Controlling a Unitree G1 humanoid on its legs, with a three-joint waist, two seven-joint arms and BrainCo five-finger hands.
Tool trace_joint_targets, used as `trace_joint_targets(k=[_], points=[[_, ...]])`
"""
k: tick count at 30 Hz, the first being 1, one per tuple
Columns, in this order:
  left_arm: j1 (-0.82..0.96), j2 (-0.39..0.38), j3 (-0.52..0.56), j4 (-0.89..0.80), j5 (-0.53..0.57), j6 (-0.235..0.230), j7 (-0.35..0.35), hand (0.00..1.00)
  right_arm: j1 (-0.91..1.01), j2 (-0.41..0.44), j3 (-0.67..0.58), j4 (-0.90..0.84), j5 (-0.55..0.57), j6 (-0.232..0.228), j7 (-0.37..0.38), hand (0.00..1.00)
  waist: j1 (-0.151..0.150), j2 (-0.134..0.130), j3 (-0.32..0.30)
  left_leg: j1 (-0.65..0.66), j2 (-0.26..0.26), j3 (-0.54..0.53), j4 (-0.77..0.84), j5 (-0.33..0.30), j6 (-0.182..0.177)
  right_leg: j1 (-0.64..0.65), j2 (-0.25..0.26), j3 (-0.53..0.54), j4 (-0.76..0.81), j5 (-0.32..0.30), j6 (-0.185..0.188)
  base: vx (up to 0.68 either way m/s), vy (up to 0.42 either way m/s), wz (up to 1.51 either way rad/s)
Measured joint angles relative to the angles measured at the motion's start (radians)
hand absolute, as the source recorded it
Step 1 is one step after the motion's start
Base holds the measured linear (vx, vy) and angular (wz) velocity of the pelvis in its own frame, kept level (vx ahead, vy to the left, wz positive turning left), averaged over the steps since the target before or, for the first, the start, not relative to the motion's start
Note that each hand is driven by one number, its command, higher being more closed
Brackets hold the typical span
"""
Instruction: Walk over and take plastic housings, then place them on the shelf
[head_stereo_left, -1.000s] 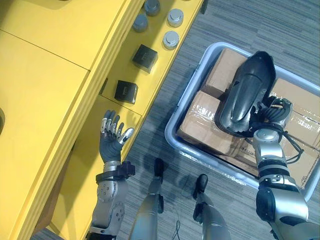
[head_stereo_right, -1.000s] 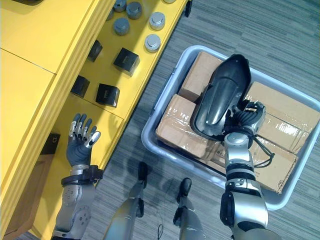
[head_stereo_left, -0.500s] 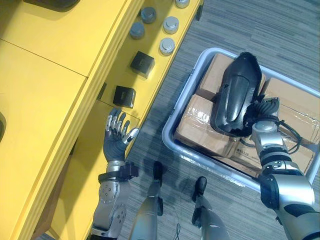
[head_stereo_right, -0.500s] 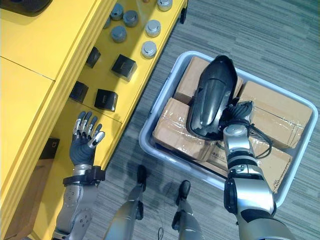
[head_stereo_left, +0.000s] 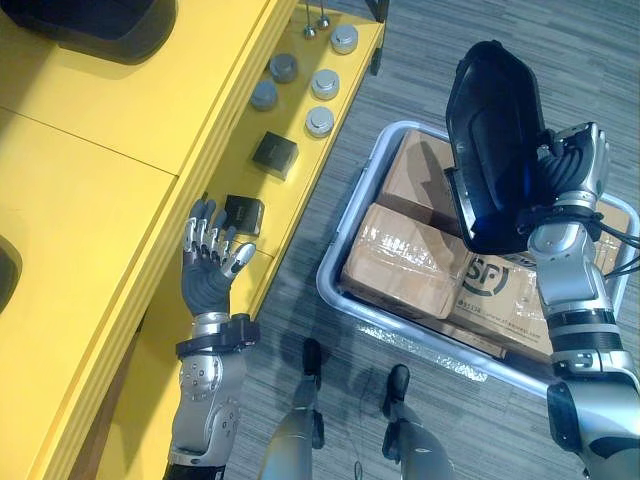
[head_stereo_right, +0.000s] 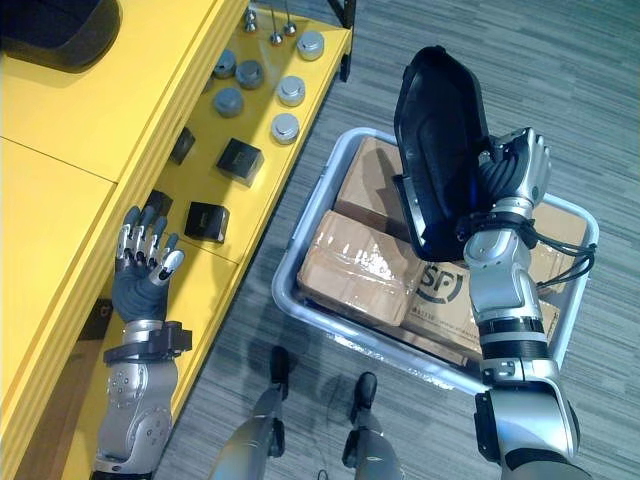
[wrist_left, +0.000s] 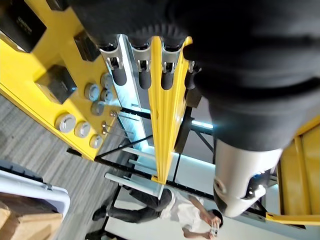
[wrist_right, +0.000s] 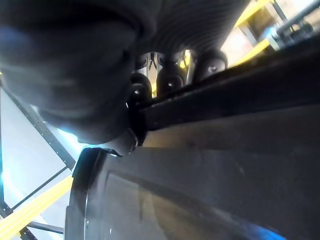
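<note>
Our right hand (head_stereo_right: 515, 168) clasped the housing (head_stereo_right: 438, 140), apart from the shelf (head_stereo_right: 80, 120) — taken, not yet placed. Our left hand (head_stereo_right: 140, 282), beside it, hung open.

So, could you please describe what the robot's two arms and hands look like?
Both arms are built of silver-grey metal segments with rounded joints and black bands near the wrist. The left hand has a dark grey palm and silver fingers ending in dark tips. The right hand has the same silver fingers, with a dark ribbed cover over its palm and thumb side.
</note>
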Motion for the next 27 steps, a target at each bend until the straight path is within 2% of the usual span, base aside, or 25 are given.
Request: trace_joint_targets(k=[3, 6, 8, 11, 13, 15, 18, 20, 27], points=[[-0.036, 0.007, -0.032, 0.045, -0.017, 0.003, -0.001, 0.00, 0.001, 0.000, 0.002, -0.028, -0.007, -0.002, 0.008, 1.00, -0.005, -0.002, -0.001, 0.007, 0.000, 0.005, 0.000, 0.001, 0.000, 0.002, 0.000, 0.005, 0.005, 0.000, 0.000, 0.00, -0.005, -0.03], [-0.143, 0.035, -0.143, 0.196, -0.084, 0.013, -0.001, 0.00, 0.002, 0.004, 0.021, -0.085, -0.012, -0.004, 0.008, 1.00, -0.007, -0.011, -0.007, 0.025, 0.004, 0.011, -0.004, 0.000, 0.000, 0.015, 0.004, 0.010, 0.005, 0.000, 0.000, 0.00, -0.014, -0.08], [-0.226, 0.032, -0.206, 0.310, -0.138, 0.026, 0.000, 0.00, 0.006, 0.026, 0.066, -0.136, -0.029, -0.014, 0.008, 1.00, -0.020, -0.036, -0.023, 0.035, 0.008, 0.027, -0.008, 0.000, -0.001, 0.015, 0.007, 0.029, 0.005, 0.000, -0.001, 0.01, -0.011, -0.18], [-0.311, 0.033, -0.257, 0.404, -0.163, 0.036, 0.003, 0.00, 0.045, 0.061, 0.091, -0.215, -0.032, -0.035, 0.003, 1.00, -0.043, -0.064, -0.045, 0.046, 0.011, 0.040, -0.013, -0.001, -0.002, 0.018, 0.010, 0.039, 0.003, 0.001, -0.001, 0.02, -0.013, -0.13], [-0.349, 0.033, -0.273, 0.442, -0.184, 0.037, 0.005, 0.00, 0.049, 0.087, 0.104, -0.228, -0.033, -0.038, 0.003, 1.00, -0.051, -0.074, -0.051, 0.058, 0.012, 0.055, -0.013, -0.003, -0.004, 0.023, 0.011, 0.052, 0.003, 0.001, -0.002, 0.02, 0.000, -0.18], [-0.389, 0.031, -0.296, 0.494, -0.218, 0.043, 0.008, 0.00, 0.065, 0.113, 0.139, -0.244, -0.032, -0.039, -0.004, 1.00, -0.066, -0.077, -0.070, 0.076, 0.014, 0.065, -0.013, -0.006, -0.008, 0.037, 0.013, 0.061, -0.003, 0.002, -0.002, 0.01, 0.002, -0.15], [-0.407, 0.030, -0.328, 0.526, -0.262, 0.044, 0.017, 0.00, 0.120, 0.137, 0.184, -0.305, -0.031, -0.042, -0.004, 1.00, -0.067, -0.082, -0.094, 0.108, 0.024, 0.088, -0.014, -0.015, -0.019, 0.060, 0.024, 0.085, -0.014, 0.005, -0.006, 0.02, -0.004, -0.23], [-0.408, 0.030, -0.344, 0.539, -0.290, 0.044, 0.017, 0.00, 0.139, 0.161, 0.215, -0.317, -0.031, -0.056, -0.005, 1.00, -0.080, -0.083, -0.120, 0.118, 0.031, 0.096, -0.014, -0.019, -0.024, 0.070, 0.031, 0.089, -0.023, 0.007, -0.009, 0.01, -0.007, -0.18], [-0.409, -0.001, -0.441, 0.569, -0.331, 0.044, 0.019, 0.00, 0.237, 0.288, 0.340, -0.428, -0.026, -0.094, -0.004, 1.00, -0.086, -0.083, -0.200, 0.152, 0.058, 0.123, -0.014, -0.031, -0.040, 0.104, 0.059, 0.113, -0.067, 0.022, -0.027, 0.02, 0.002, -0.14]])
